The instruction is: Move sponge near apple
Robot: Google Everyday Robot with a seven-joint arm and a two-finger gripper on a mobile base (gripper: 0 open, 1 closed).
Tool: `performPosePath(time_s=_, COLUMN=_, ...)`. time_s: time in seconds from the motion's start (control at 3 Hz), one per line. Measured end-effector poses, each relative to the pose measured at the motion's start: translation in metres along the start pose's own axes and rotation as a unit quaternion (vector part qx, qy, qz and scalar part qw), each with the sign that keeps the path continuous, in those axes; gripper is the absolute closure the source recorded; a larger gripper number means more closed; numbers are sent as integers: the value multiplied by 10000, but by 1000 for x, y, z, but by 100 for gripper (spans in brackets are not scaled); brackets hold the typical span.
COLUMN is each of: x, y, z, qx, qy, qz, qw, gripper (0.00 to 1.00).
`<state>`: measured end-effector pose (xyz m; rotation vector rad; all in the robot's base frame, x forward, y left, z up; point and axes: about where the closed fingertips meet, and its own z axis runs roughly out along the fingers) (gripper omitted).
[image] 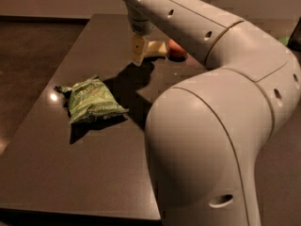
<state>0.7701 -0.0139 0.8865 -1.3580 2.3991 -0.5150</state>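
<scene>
Looks like the closing step: setting the sponge (156, 49) down by the apple (176, 50). Lies on the far part of the surface (56, 173), at 9 o'clock of the apple, just beside it and perhaps touching; cannot tell which. Seems near enough to count the task as almost finished.

Next, judging from this: lift straight up and back off toward 9 o'clock. Calls for care not to drag the sponge away with it, nor to nudge the apple, round and apt to roll.

Claw (141, 51): above the surface, at 9 o'clock of the apple. Cannot tell whether apart, together, or clamped on the sponge; hidden on the far side by arm and sponge. Not seen touching anything.

Well apart, at 7 o'clock of the sponge: crinkled green chip bag (91, 100), flat on the surface, clear of any upward retreat.
</scene>
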Motion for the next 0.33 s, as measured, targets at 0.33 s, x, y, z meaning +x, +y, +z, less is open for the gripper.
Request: performPosePath(time_s=0.33, x=0, y=0, z=0, qx=0, qy=0, qz=0, qw=10000, gripper=0)
